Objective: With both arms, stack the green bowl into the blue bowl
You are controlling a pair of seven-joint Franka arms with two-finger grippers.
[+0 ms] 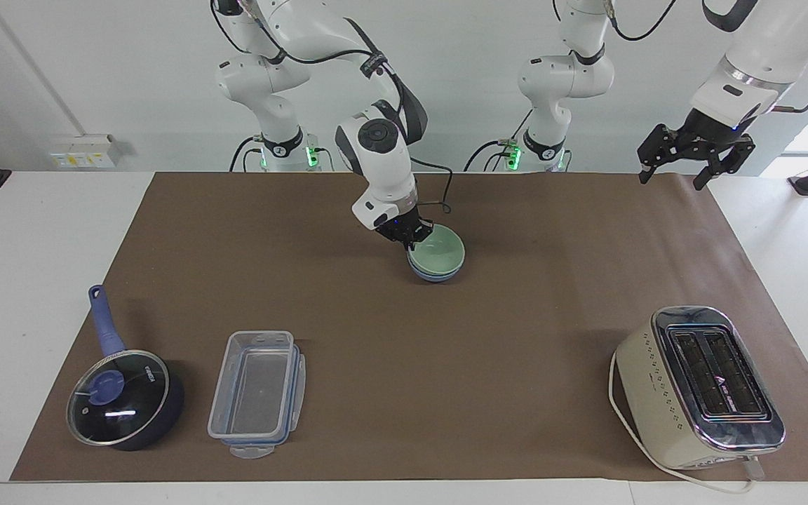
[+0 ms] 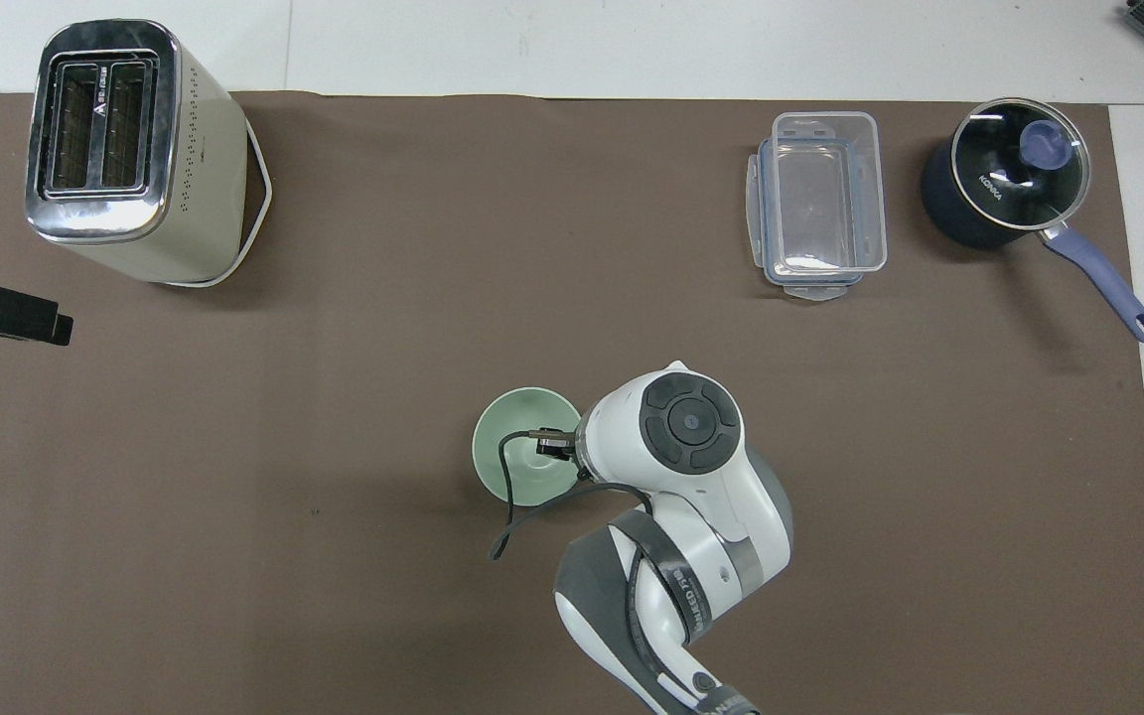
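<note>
The pale green bowl [image 1: 440,250] sits level inside the blue bowl [image 1: 435,275] near the middle of the brown mat, on the robots' half. From overhead only the green bowl [image 2: 517,449] shows, with the blue one hidden under it. My right gripper [image 1: 412,238] is at the green bowl's rim on the side toward the right arm's end. The white wrist hides it in the overhead view. My left gripper [image 1: 669,184] hangs open and empty, high over the mat's edge at the left arm's end. Part of the left gripper [image 2: 6,313] shows overhead.
A cream toaster [image 1: 698,386] stands at the left arm's end, far from the robots. A clear plastic container [image 1: 257,393] and a dark blue lidded saucepan [image 1: 123,400] sit at the right arm's end, also far from the robots.
</note>
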